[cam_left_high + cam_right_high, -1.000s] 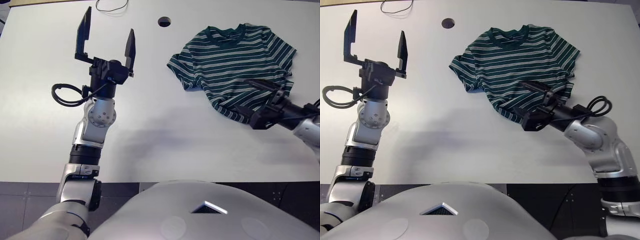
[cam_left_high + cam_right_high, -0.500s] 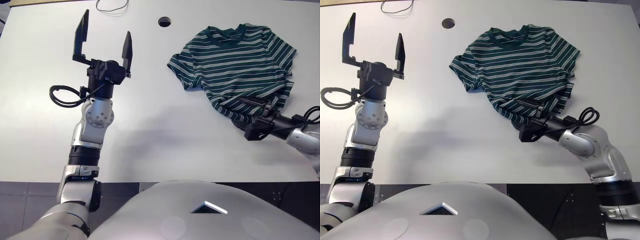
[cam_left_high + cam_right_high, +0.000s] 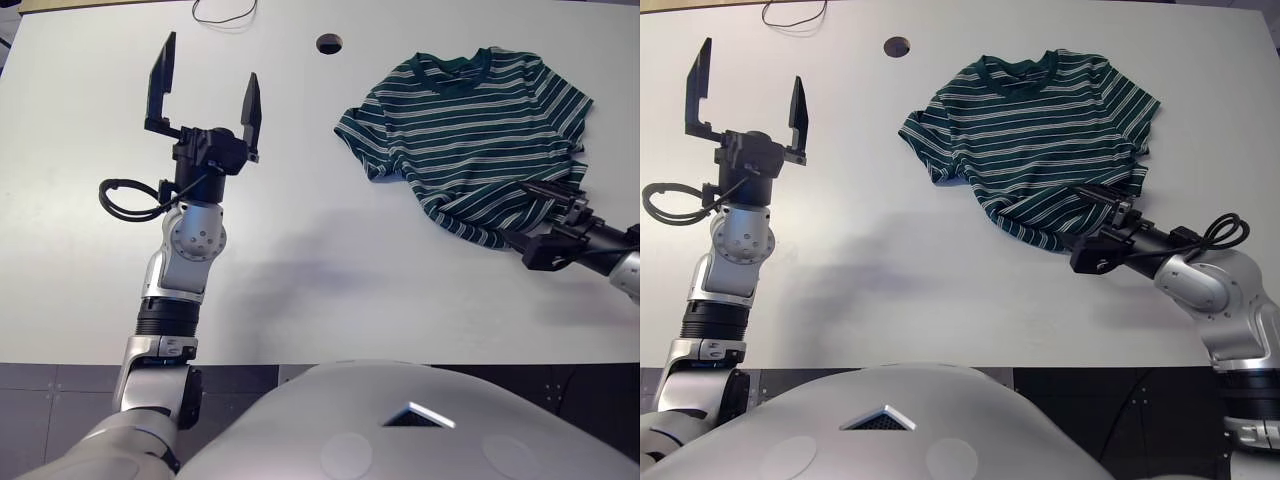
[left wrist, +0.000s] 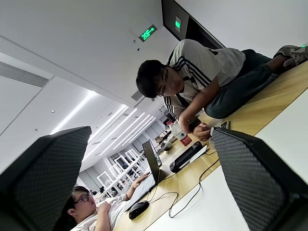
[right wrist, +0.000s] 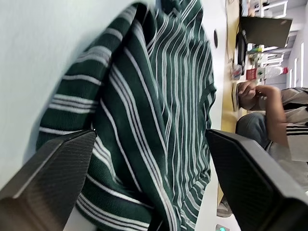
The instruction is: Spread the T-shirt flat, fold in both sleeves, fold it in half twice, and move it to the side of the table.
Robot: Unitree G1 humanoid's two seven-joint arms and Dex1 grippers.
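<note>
**Right gripper open at the T-shirt's near edge, left gripper raised and open**

We see the T-shirt [image 3: 470, 120], dark green with thin white stripes, lying on the far right part of the white table [image 3: 300, 260]. Its collar points to the far edge. One sleeve sticks out toward the table's middle. The cloth is not flat: the near part is bunched into folds, and the right side is gathered in on itself.

Our right gripper [image 3: 520, 212] lies low over the table at the shirt's near edge, pointing in toward the cloth. Its fingers [image 5: 48, 168] stand apart, and in the right wrist view the rumpled striped cloth lies between them. We cannot tell whether either finger touches the cloth.

Our left gripper [image 3: 208, 65] is held up over the left part of the table, well apart from the shirt. Its fingers [image 4: 43, 173] are spread wide, with nothing between them.

Near the far edge, a round hole [image 3: 328, 43] is set in the tabletop, and a thin loop of cable [image 3: 222, 15] lies to its left.
</note>
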